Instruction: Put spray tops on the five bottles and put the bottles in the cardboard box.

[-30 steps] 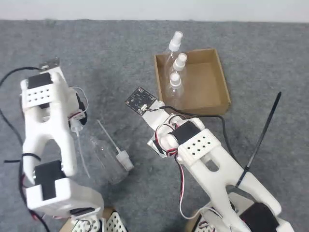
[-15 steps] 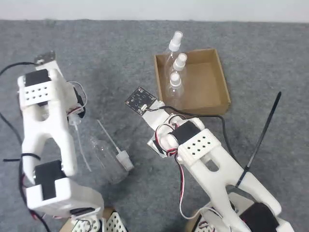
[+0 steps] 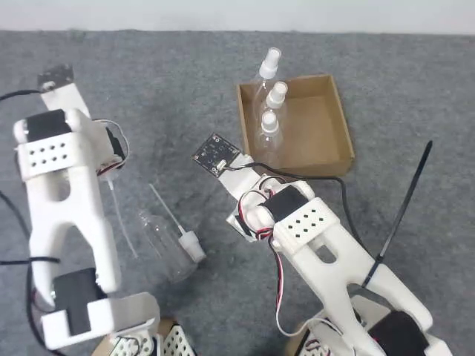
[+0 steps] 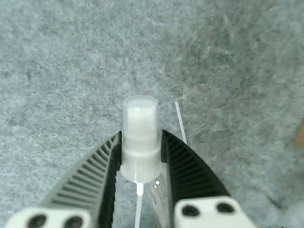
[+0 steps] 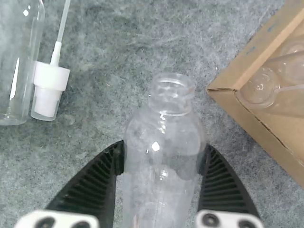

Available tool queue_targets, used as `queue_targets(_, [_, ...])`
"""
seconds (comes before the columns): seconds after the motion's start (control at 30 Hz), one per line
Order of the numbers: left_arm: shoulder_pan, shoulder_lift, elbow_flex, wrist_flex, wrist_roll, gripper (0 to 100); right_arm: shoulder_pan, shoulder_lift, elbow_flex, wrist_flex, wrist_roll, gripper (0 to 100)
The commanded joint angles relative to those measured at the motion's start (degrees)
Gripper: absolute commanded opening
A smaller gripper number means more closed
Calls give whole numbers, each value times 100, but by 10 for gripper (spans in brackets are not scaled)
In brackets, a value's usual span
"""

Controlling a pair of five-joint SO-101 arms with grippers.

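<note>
- Left gripper point(image 4: 140, 137): jaws clenched on a white spray top point(image 4: 139, 124), gripped at its collar. Its thin dip tube point(image 3: 124, 222) trails away below the jaws toward 5 o'clock in the high view.
- Right gripper point(image 5: 164, 148): jaws clamped across the body of an open bottle point(image 5: 166, 118). No cap on it. Its long axis runs straight out along the gripper, with the bare neck pointing away from the wrist.
- Key relation: in the high view the left arm sits at 9 o'clock from the right arm, well apart. The held top is not at the neck. Judged next step: bring the tube tip to the bottle mouth and line it up with the bottle's axis. The tube is slender and likely to snag on the rim.
- Cardboard box point(image 3: 341, 126): at 1 o'clock from the right arm. 3 capped bottles point(image 3: 269, 126) lie along its 9 o'clock side, heads toward 12 o'clock.
- Spare bottle point(image 3: 158, 236): lies on the grey carpet point(image 3: 148, 89) between the 2 arms. A loose spray top point(image 3: 191, 245) lies at its 3 o'clock, apparently touching it.
- Count: 3 boxed, 2 left to cap.
</note>
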Motion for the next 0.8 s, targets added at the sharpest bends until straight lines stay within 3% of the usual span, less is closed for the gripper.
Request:
queue_targets(0.0, [44,-677,-233,176,53,13,75,-295,-70,-101,88,125])
queue_targets(0.77, [519,-2066,198,167,967,13,75,-295,-70,-101,88,125])
